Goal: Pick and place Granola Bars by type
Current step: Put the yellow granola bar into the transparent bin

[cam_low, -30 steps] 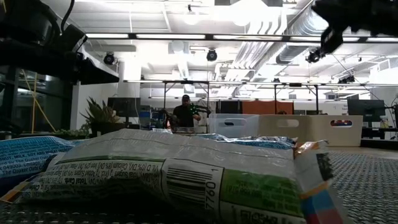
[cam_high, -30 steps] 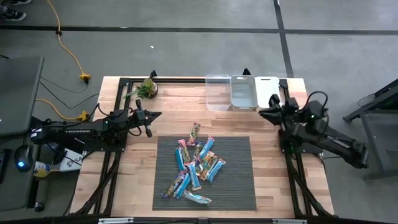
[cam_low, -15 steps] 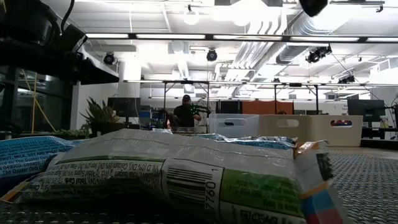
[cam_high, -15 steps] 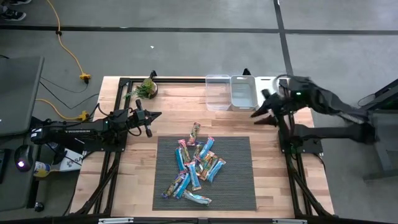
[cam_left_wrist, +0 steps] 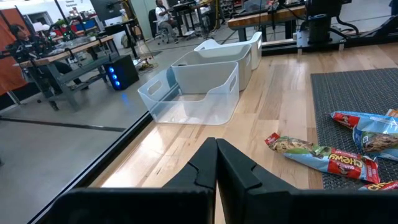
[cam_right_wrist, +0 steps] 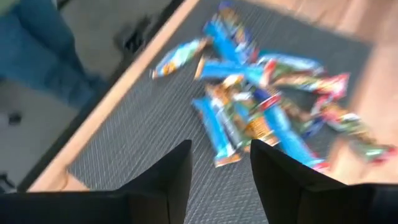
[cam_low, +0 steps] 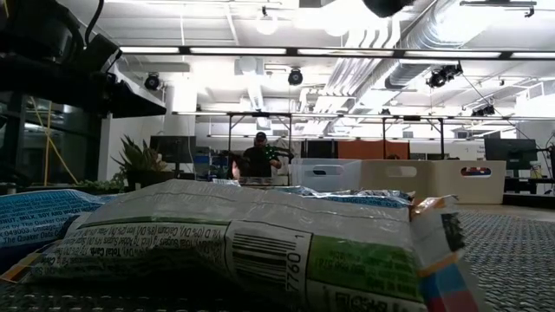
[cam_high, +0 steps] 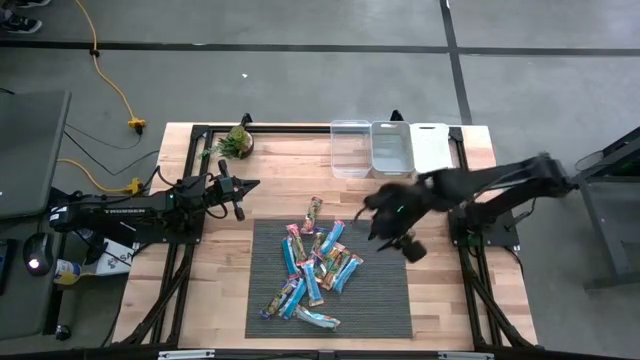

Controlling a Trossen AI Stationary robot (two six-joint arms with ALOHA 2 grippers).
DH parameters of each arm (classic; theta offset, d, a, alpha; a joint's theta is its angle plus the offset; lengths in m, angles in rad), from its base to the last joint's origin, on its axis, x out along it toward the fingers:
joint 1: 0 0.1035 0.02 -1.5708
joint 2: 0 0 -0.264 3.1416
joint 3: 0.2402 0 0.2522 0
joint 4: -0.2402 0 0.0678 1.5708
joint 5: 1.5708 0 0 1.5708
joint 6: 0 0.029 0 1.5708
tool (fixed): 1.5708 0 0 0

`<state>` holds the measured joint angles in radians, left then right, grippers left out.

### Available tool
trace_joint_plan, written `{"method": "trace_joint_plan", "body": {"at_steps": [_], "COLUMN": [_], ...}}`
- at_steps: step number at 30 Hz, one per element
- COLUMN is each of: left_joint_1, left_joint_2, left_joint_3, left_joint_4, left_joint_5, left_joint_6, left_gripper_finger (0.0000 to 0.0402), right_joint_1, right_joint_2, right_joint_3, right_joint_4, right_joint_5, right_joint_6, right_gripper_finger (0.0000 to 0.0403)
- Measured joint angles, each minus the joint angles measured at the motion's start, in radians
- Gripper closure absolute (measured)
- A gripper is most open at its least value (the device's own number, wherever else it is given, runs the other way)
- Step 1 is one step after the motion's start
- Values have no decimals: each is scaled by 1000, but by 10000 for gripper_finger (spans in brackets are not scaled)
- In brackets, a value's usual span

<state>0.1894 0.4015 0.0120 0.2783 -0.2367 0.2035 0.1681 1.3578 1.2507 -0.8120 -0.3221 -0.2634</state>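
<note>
The wooden table (cam_high: 225, 290) carries a dark ribbed mat (cam_high: 385, 300) across its near middle. On the mat's centre lies the heap of Granola Bars (cam_high: 315, 265): slim, flat, shiny-wrapped bars, mostly light blue with some pink-red, green and tan, crossing and overlapping one another. One red-and-green bar (cam_high: 313, 213) lies half off the mat's far edge, onto bare wood; in the left wrist view it reads as a "Chewy" wrapper (cam_left_wrist: 317, 157). In the low view a green-and-white wrapper (cam_low: 243, 247) fills the foreground and blocks most of the table behind it.

Along the table's far edge stand three bins touching side by side: a clear bin (cam_high: 351, 149), a grey bin (cam_high: 392, 148) and a white bin (cam_high: 431, 147). A small potted plant (cam_high: 236, 142) sits near the far left corner.

The right gripper (cam_high: 372, 217) hangs over the mat's far right part, just beside the heap, its jaws spread and empty as far as the blurred wrist view shows (cam_right_wrist: 219, 165). The left gripper (cam_high: 252, 184) waits over bare wood left of the mat, jaws pressed together (cam_left_wrist: 216, 163).
</note>
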Motion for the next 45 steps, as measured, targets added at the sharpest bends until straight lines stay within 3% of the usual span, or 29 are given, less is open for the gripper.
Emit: {"method": "trace_joint_plan", "body": {"at_steps": [9, 18, 45], "left_joint_1": [0, 0, 0], "left_joint_2": [0, 0, 0], "left_joint_3": [0, 0, 0], "left_joint_4": [0, 0, -5], "left_joint_5": [0, 0, 0], "left_joint_6": [0, 0, 0], "left_gripper_finger": [401, 401, 401], "right_joint_1": [152, 182, 180], "right_joint_2": [282, 445, 462], "right_joint_3": [-3, -3, -3], "right_joint_4": [23, 84, 259], "right_joint_5": [139, 338, 272], "right_joint_6": [-65, -96, -67], "right_gripper_finger": [252, 248, 241]}}
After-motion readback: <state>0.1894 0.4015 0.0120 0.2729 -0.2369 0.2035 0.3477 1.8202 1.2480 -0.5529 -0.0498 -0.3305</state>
